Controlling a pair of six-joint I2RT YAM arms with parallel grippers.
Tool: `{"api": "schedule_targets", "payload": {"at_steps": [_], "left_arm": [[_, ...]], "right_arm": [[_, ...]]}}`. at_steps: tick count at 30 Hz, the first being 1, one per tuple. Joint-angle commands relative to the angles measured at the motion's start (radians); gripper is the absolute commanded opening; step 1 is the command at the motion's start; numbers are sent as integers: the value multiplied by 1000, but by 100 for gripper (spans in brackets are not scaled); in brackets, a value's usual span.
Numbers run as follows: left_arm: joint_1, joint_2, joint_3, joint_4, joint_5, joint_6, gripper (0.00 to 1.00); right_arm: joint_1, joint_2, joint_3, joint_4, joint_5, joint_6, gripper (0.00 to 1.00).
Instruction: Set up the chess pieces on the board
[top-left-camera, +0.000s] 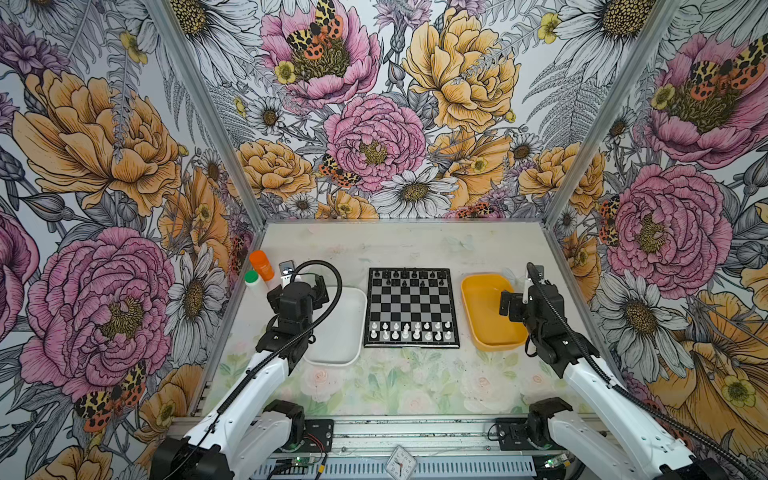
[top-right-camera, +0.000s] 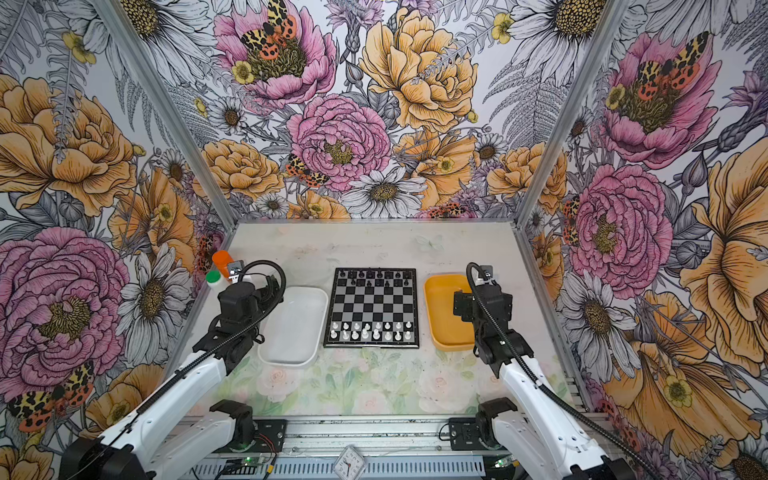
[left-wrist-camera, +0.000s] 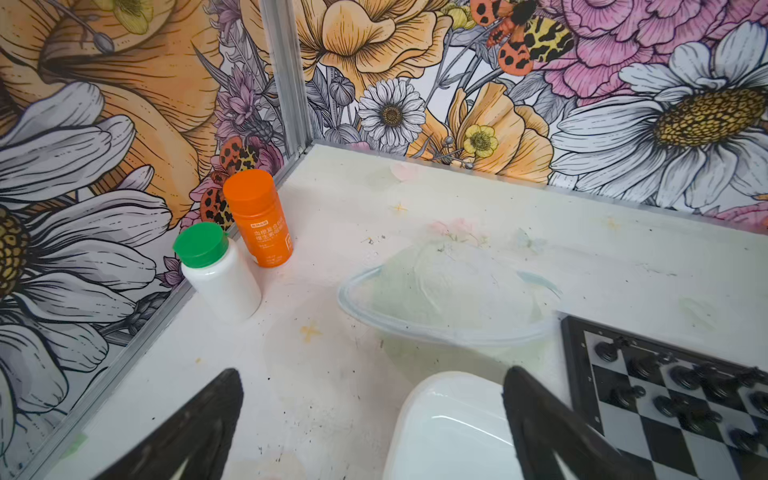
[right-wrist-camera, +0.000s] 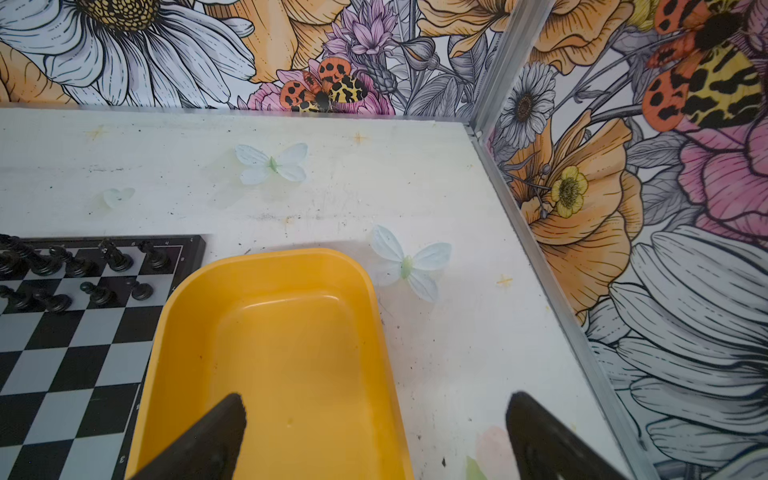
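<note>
The board (top-left-camera: 411, 306) (top-right-camera: 372, 306) lies flat mid-table between two trays. Black chess pieces (top-left-camera: 409, 276) (top-right-camera: 370, 276) stand along its two far rows, white chess pieces (top-left-camera: 409, 330) (top-right-camera: 368, 330) along its two near rows. My left gripper (top-left-camera: 321, 286) (left-wrist-camera: 372, 374) hovers over the far end of the white tray (top-left-camera: 340, 332) (left-wrist-camera: 449, 428), open and empty. My right gripper (top-left-camera: 509, 305) (right-wrist-camera: 376, 399) hangs open over the right rim of the yellow tray (top-left-camera: 484, 316) (right-wrist-camera: 270, 353), holding nothing. Both wrist views catch a board corner with black pieces (left-wrist-camera: 681, 399) (right-wrist-camera: 83, 266).
Both trays look empty. An orange bottle (top-left-camera: 262, 264) (left-wrist-camera: 257, 216) and a white bottle with a green cap (top-left-camera: 253, 280) (left-wrist-camera: 216, 270) stand at the far left wall. A clear plastic lid (left-wrist-camera: 444, 291) lies beyond the white tray. Walls close three sides.
</note>
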Motion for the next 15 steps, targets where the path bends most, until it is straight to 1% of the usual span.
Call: {"api": "schedule_targets", "payload": {"at_steps": [1, 6, 11, 12, 14, 15], "left_arm": [[13, 23, -66, 241, -54, 68, 99], [78, 123, -161, 456, 21, 67, 99], [132, 294, -198, 663, 106, 74, 99], [134, 309, -188, 675, 113, 74, 99], [146, 354, -172, 716, 163, 101, 99], [146, 365, -151, 691, 163, 113, 99]], "right_arm": [[-9, 18, -37, 184, 12, -60, 100], [-21, 95, -104, 344, 20, -62, 100], [-35, 190, -141, 466, 26, -42, 100], [-41, 208, -150, 494, 25, -41, 100], [-56, 252, -153, 533, 21, -33, 100], [-62, 271, -156, 555, 20, -33, 100]]}}
